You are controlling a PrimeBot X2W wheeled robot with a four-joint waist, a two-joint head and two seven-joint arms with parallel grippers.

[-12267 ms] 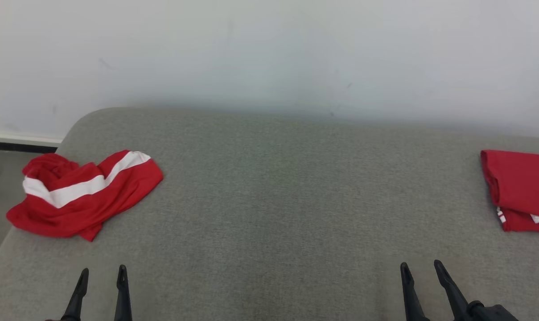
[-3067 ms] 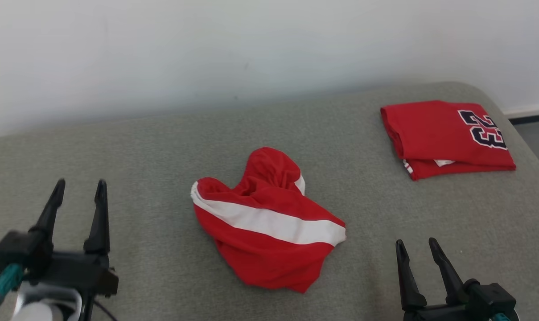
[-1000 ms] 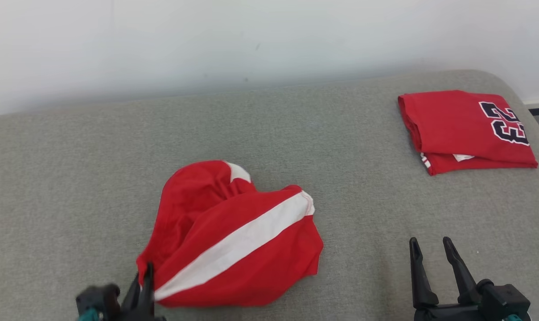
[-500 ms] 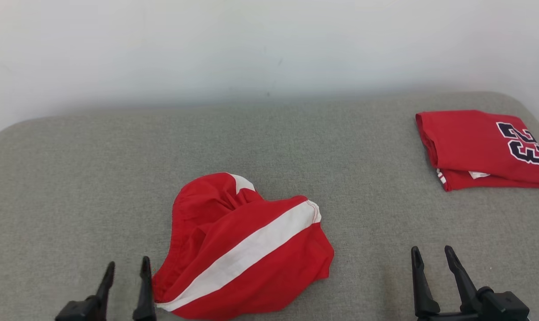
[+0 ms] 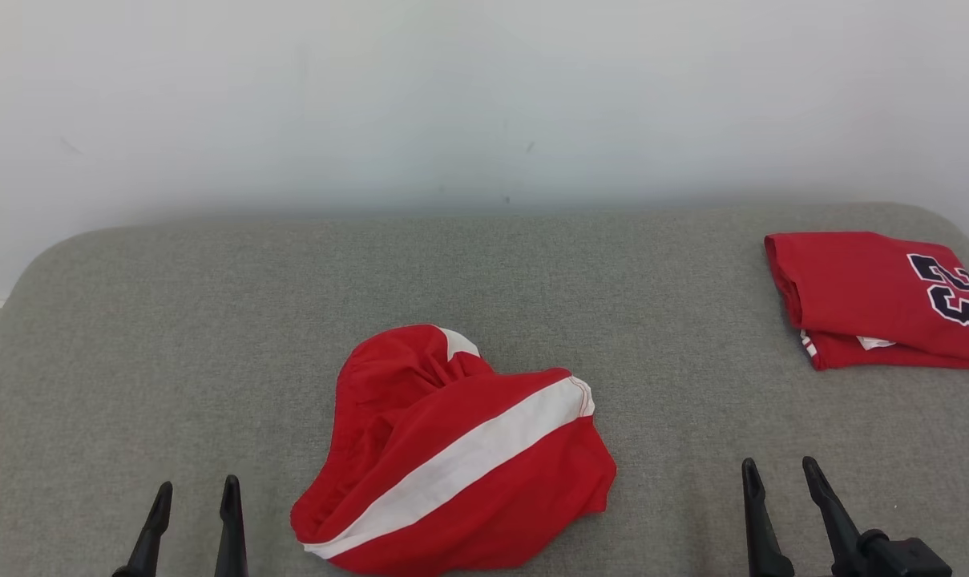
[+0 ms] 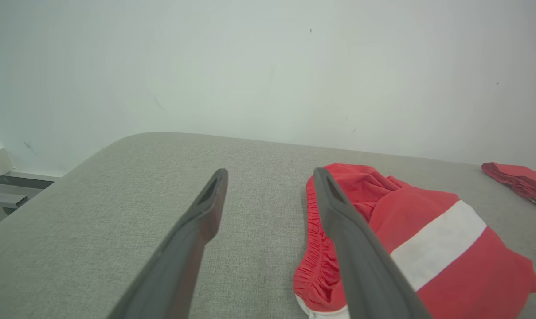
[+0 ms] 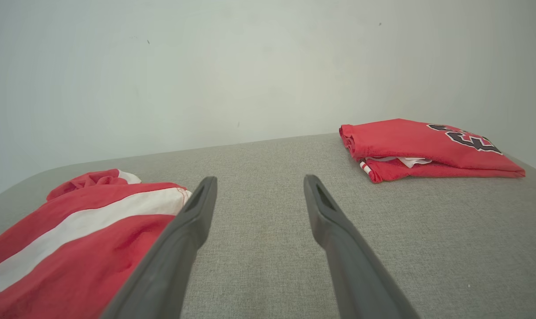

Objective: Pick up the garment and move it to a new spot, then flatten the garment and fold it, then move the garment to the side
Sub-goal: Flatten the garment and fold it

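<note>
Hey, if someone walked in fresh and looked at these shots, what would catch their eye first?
The crumpled red shorts with a white stripe, heaped at the near middle of the grey cushion, stand out most. A neatly folded red jersey with a dark number sits at the far right. The left claw and the right claw hang open at the near edge, holding nothing.

We look down on a grey, fabric-covered padded surface (image 5: 171, 320) with rounded far corners. On it, near the front middle, we see a crumpled red garment with a broad white stripe (image 5: 484, 497). Well apart from it, at the far right, lies a folded red jersey with dark numerals (image 5: 861, 288).
</note>
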